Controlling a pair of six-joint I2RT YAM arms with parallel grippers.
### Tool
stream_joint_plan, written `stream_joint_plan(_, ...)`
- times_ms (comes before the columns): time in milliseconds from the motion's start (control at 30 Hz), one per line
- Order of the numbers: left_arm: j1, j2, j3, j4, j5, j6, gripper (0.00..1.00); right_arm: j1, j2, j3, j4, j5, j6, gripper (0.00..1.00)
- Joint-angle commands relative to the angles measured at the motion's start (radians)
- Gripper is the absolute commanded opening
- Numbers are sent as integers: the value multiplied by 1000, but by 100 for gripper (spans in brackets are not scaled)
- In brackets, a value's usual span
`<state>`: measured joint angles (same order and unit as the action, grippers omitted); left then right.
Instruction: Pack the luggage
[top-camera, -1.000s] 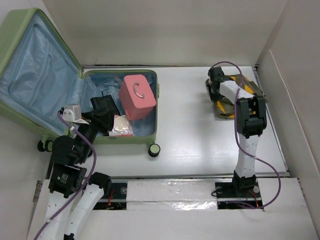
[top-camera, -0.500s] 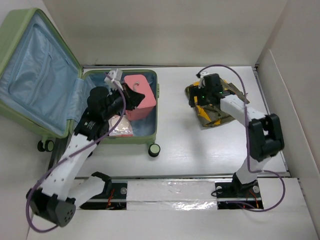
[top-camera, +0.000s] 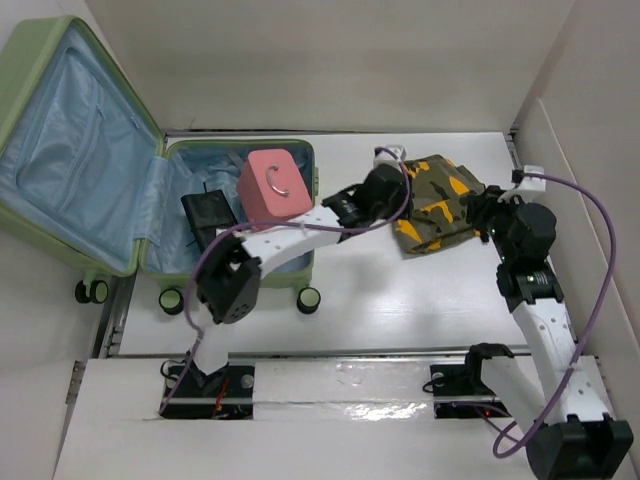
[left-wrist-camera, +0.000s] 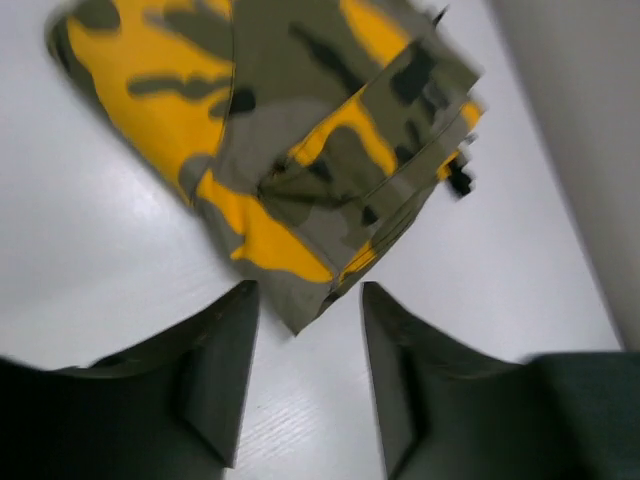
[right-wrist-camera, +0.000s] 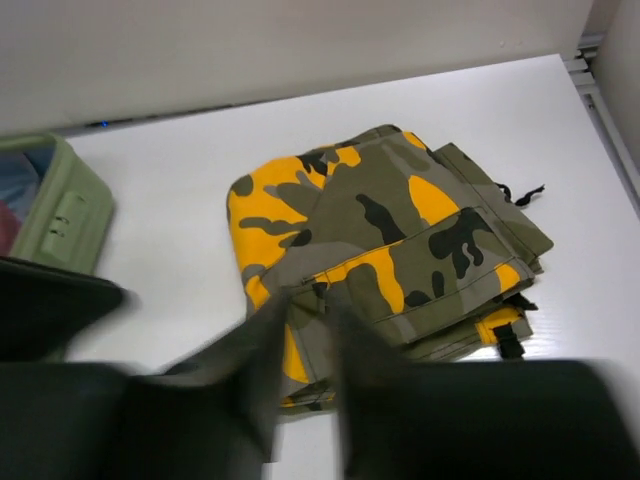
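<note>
— What is laid out, and how many of each?

— One light green suitcase (top-camera: 150, 200) is seen at the far left of the white table (top-camera: 400, 300), opened. Its lid (top-camera: 80, 120) is leaned back towards the left wall and its base (top-camera: 190, 165) is laid flat. Three wheels (top-camera: 309, 299) are counted along its near edge. Inside the base, one pink box-shaped case (top-camera: 275, 195) and one black pouch (top-camera: 208, 212) are set side by side. One folded camouflage garment (top-camera: 435, 200), olive and yellow, is laid on the table to the right of the suitcase, apart from it.

— And the two grippers?

— The left gripper (left-wrist-camera: 305, 300) is stretched across to the garment's left edge. Its fingers (left-wrist-camera: 215, 370) are parted, with a corner of the cloth shown just beyond the tips and nothing clasped. The right gripper (right-wrist-camera: 308, 300) is placed at the garment's right side. Its fingers (right-wrist-camera: 230, 370) are blurred and drawn nearly together, and no cloth is pinched.
</note>
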<state>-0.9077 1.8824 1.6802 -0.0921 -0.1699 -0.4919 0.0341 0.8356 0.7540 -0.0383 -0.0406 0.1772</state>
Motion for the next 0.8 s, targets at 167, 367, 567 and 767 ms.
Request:
stream_joint_plan(167, 75, 262, 96, -18, -14, -247, 86, -26, -113, -76, 23, -87, -15, 57)
stream_joint_plan(367, 110, 402, 188, -41, 26, -361, 96, -26, -90, -77, 61, -200, -7, 57)
stream_joint_plan(567, 119, 567, 363, -95, 89, -431, 95, -17, -96, -90, 87, -248, -4, 57)
stream_joint_plan(767, 119, 639, 449, -156, 67, -429, 83, -17, -127, -90, 80, -236, -2, 57)
